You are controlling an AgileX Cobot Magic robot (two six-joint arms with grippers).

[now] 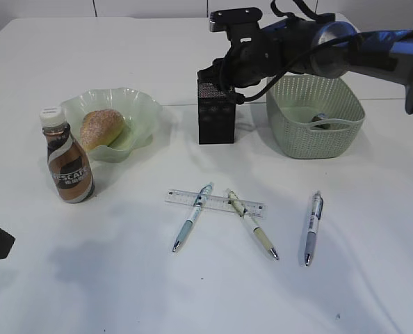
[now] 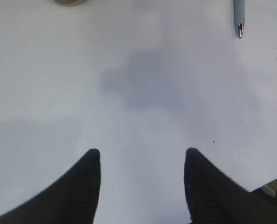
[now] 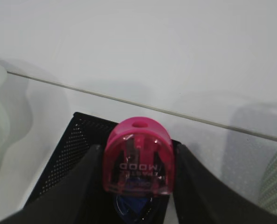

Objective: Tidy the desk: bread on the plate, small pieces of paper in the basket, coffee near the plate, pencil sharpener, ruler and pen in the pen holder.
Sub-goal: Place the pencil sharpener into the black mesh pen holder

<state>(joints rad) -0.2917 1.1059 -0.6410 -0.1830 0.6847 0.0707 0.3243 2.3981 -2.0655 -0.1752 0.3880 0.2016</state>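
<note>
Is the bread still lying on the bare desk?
No, the bread sits inside the plate, beside the coffee.

A robot lab's test bench: bare white desk; staged props; white panelled wall behind.

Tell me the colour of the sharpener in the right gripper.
Translucent pink pencil sharpener, clearest in the right wrist view.

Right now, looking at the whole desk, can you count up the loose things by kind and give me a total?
Pens: 3
Ruler: 1
Pencil sharpener: 1, pink, held in the right pincer over the pen holder
Bread: 1, on the plate
Coffee: 1
Small item in the basket: 1, too unclear to name
Total: 8
</note>
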